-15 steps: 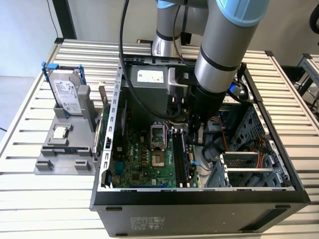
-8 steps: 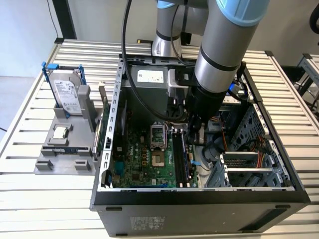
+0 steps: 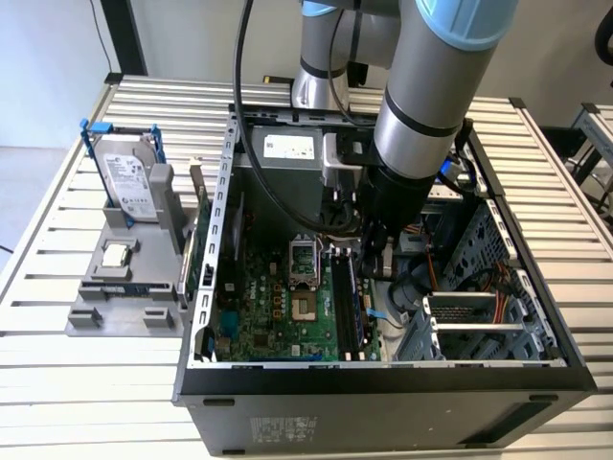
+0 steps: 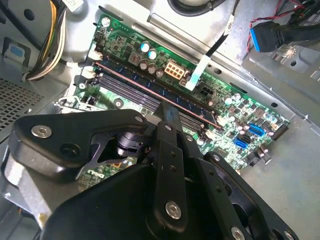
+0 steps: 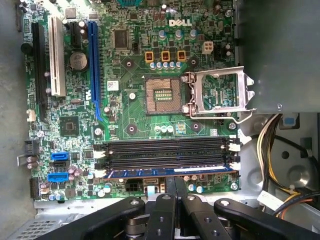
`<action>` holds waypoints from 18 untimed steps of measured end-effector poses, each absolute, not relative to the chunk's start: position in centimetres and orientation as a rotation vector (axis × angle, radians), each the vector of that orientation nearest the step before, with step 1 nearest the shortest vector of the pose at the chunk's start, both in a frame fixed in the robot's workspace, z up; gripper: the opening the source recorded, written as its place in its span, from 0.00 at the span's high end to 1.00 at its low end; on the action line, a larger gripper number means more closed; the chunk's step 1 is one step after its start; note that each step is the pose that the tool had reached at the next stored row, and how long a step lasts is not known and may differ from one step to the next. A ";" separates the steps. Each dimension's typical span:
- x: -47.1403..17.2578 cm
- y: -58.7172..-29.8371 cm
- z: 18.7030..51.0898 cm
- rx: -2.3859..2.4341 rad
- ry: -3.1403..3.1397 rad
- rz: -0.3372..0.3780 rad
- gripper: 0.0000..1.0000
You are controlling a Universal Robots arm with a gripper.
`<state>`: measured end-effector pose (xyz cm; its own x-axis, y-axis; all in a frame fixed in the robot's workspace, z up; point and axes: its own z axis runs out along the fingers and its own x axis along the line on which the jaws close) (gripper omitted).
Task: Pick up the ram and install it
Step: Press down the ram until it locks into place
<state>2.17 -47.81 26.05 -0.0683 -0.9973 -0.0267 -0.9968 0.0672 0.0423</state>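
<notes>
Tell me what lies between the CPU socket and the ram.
In the first wrist view, empty black memory slots lie between the CPU socket and the ram.

My gripper (image 3: 375, 261) hangs inside the computer case (image 3: 536, 369), right above the ram (image 5: 170, 173) seated in the motherboard's (image 5: 135, 107) outermost slot.

One dark blue-green ram stick (image 5: 170, 172) sits among four long black memory slots (image 5: 165, 148) on one green motherboard (image 5: 130, 112). One silver hard drive (image 3: 126, 182) stands on one grey plastic holder (image 3: 124, 287), beside one black open computer case (image 3: 383, 383) on one slatted white table (image 3: 57, 374).
</notes>
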 end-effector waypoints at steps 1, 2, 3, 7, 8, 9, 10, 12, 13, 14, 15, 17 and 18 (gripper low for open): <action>2.2 -47.8 26.0 2.138 -2.288 -0.077 1.00; 2.2 -47.8 26.0 2.138 -2.288 -0.077 1.00; 2.2 -47.8 25.9 2.139 -2.287 -0.077 1.00; 2.2 -47.8 25.3 2.153 -2.274 -0.077 1.00; 2.2 -47.8 25.2 2.164 -2.263 -0.077 1.00; 2.2 -47.8 25.0 2.176 -2.251 -0.076 1.00; 2.1 -47.8 24.9 2.185 -2.242 -0.076 1.00; 2.1 -47.8 24.5 2.197 -2.231 -0.074 1.00; 2.1 -47.8 24.3 2.200 -2.228 -0.074 1.00; 2.0 -47.8 24.3 2.200 -2.228 -0.074 1.00; 2.0 -47.8 24.3 2.201 -2.227 -0.074 1.00; 2.0 -47.8 24.3 2.201 -2.227 -0.074 1.00; 2.0 -47.8 24.3 2.202 -2.227 -0.074 1.00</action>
<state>2.04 -47.81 24.27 -0.0120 -0.9996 -0.0267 -0.9991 0.0109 0.0402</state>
